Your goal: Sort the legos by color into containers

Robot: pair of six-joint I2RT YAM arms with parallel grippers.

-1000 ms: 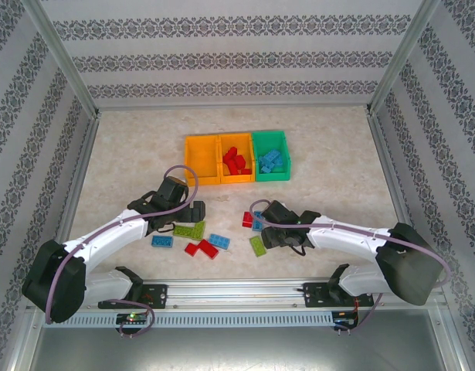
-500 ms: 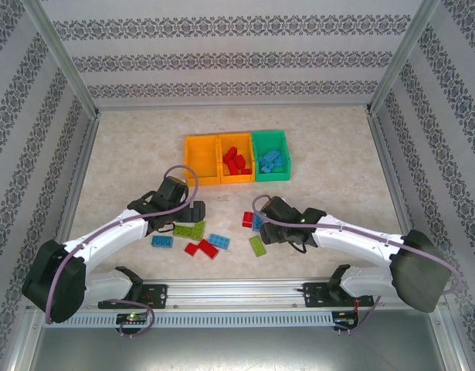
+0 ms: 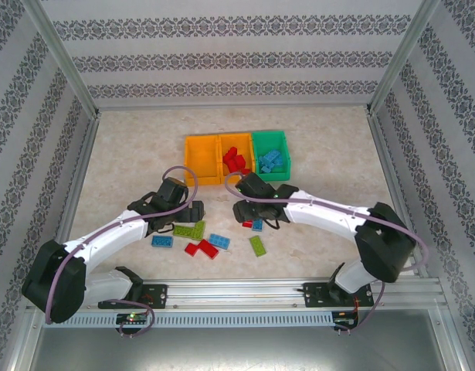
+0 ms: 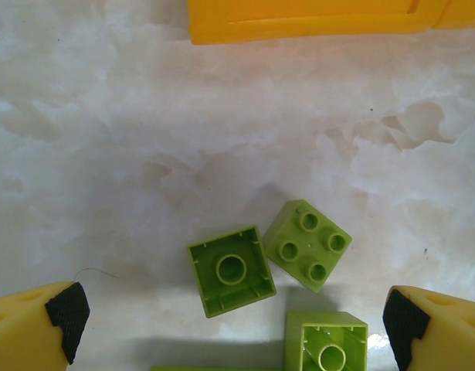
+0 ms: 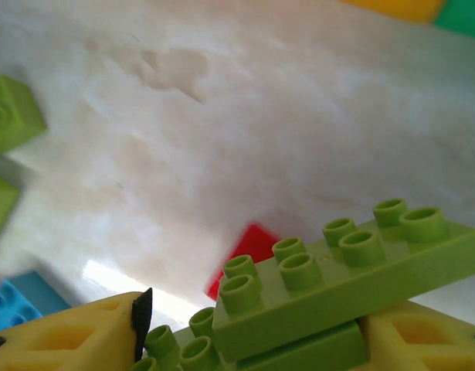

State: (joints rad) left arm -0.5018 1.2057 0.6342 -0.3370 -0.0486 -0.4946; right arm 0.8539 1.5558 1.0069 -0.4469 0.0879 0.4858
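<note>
The left claw (image 3: 178, 210) is spread wide with nothing gripped between its fingers (image 4: 66, 313), and it is held low over the table (image 4: 129, 139). Three lime squares are seen under it: an upturned square (image 4: 231, 270) just ahead of the gap, a studded square (image 4: 307, 245) just beside that one on the right, and a third square (image 4: 326, 348) between the fingertips, nearer the right one. The wall of the left bin (image 4: 299, 19), which is orange, is seen well ahead of this claw. The right claw (image 5: 268, 340) is clenched on a lime stack (image 5: 345, 270), a long brick seated on another, which is grasped between the yellow fingers (image 5: 67, 332). A red brick (image 5: 249, 247) is seen on the table just ahead of and below the stack, and a blue brick (image 5: 13, 301) lies to this claw's left. From above, the bins are seen joined in a row ahead of both claws, with the right claw nearer them: red legos (image 3: 235, 162) are held in the middle bin (image 3: 235, 139) and blue legos (image 3: 269, 160) in the green bin (image 3: 272, 175). Behind the claws, toward the bases, a blue flat (image 3: 161, 241), a red pair (image 3: 200, 248), another blue (image 3: 219, 241) and a lime flat (image 3: 258, 246) are left loose.
</note>
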